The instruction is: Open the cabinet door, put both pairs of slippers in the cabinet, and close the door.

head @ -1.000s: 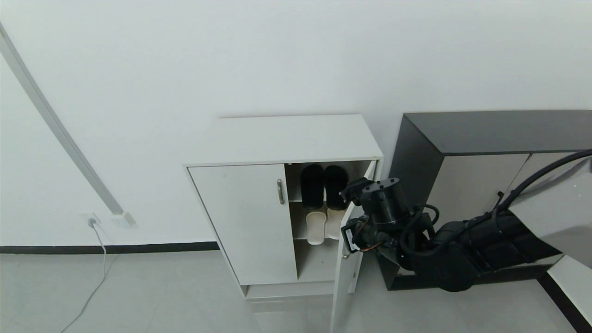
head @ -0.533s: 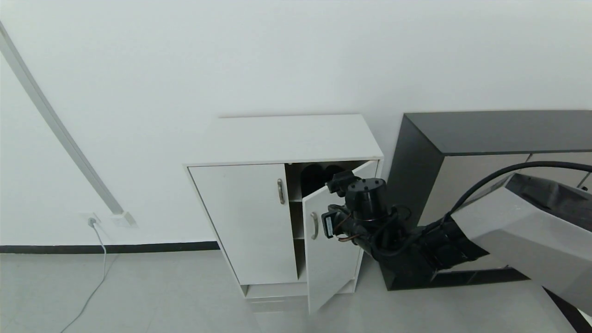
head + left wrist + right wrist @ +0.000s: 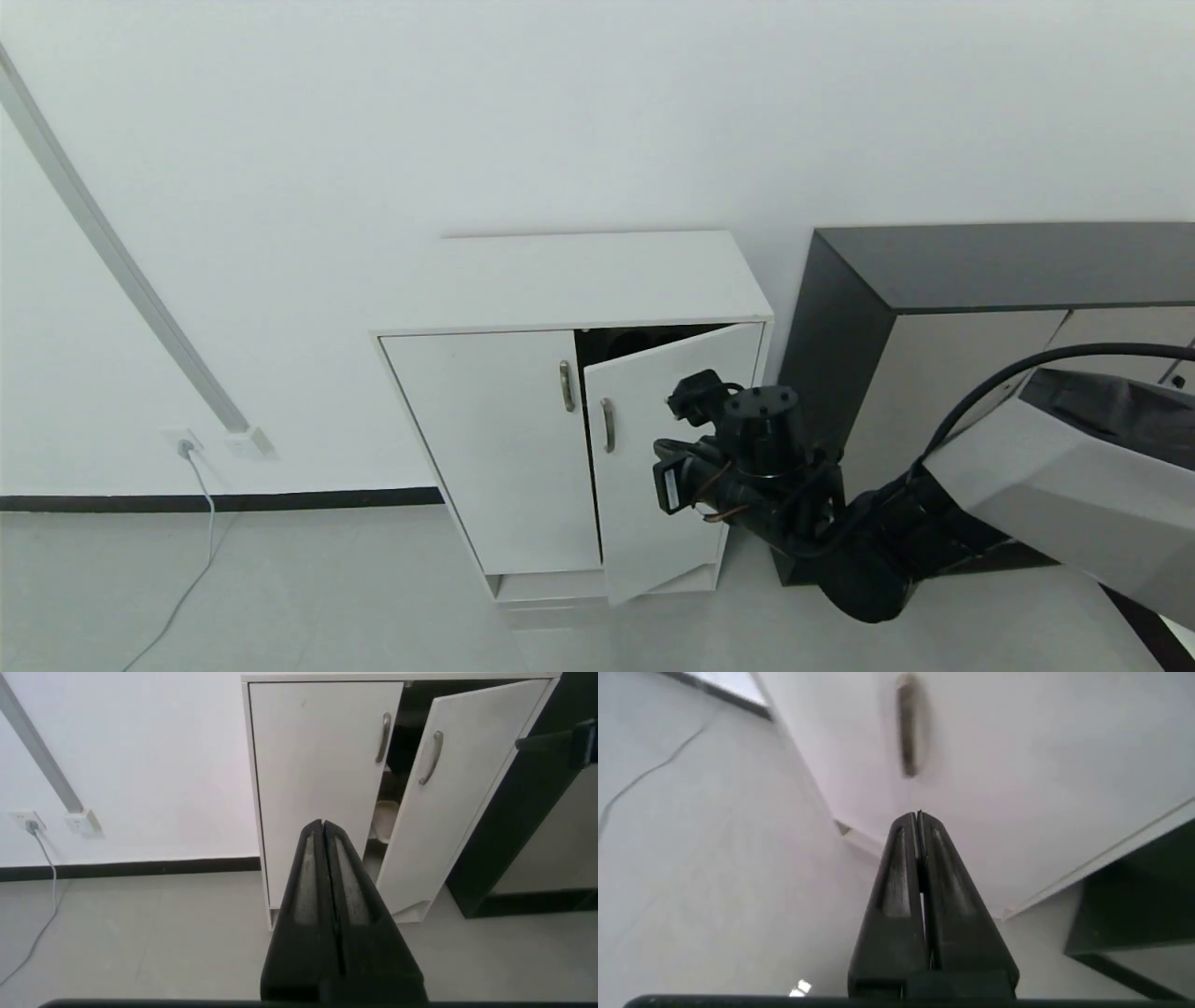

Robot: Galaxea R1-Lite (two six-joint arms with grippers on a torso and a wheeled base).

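door [image 3: 653,467]: right leaf of white cabinet [image 3: 579,280] ajar, narrow gap | pale slipper [image 3: 384,815]: inside, seen through gap | right gripper [image 3: 689,392]: fingers pressed together, empty, by door's outer face | left gripper [image 3: 322,831]: fingers together, empty, well back | room: white wall [image 3: 597,112], grey floor [image 3: 327,597], black skirting [image 3: 280,500], socket [image 3: 187,441] with cable [image 3: 207,532], black sideboard [image 3: 980,266] just beside cabinet

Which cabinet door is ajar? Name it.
The right door, by the right end effector: its handle edge stands out, leaving a dark gap above. The left door sits flush.
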